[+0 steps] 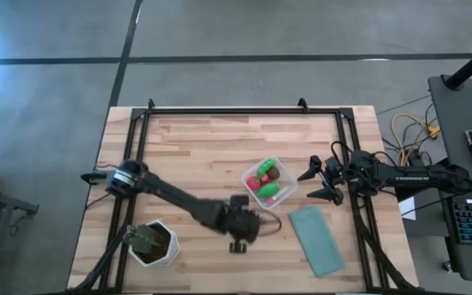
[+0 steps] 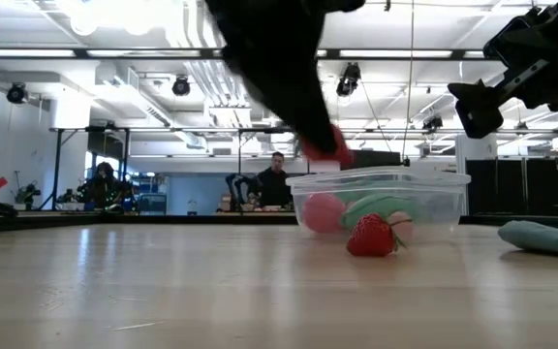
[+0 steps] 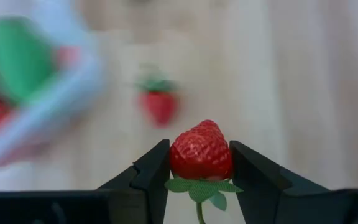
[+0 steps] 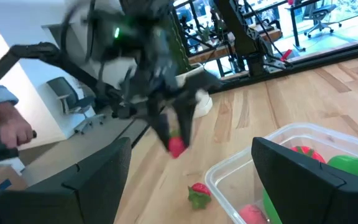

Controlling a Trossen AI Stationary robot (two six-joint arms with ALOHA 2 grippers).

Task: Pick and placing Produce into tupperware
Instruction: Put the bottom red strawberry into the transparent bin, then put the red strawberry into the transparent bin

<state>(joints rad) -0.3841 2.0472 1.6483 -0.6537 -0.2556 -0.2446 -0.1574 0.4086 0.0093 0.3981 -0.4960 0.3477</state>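
Note:
My left gripper is shut on a red toy strawberry, up in the air just to the near left of the tupperware. The clear tupperware stands on the table and holds green, red, pink and brown produce. A second strawberry lies on the table in front of it. My right gripper waits open to the right of the tupperware, with nothing between its fingers. My left gripper pinches the strawberry's two red sides between its fingers. The fingers slant down from the table's left. The berry's green leafy cap points back toward the wrist and its tip points away. The berry is lifted clear of the table.
A folded teal cloth lies near the table's right front. A green plant in a white pot stands at the near left. A black frame runs around the tabletop. People sit at desks in the room beyond the table.

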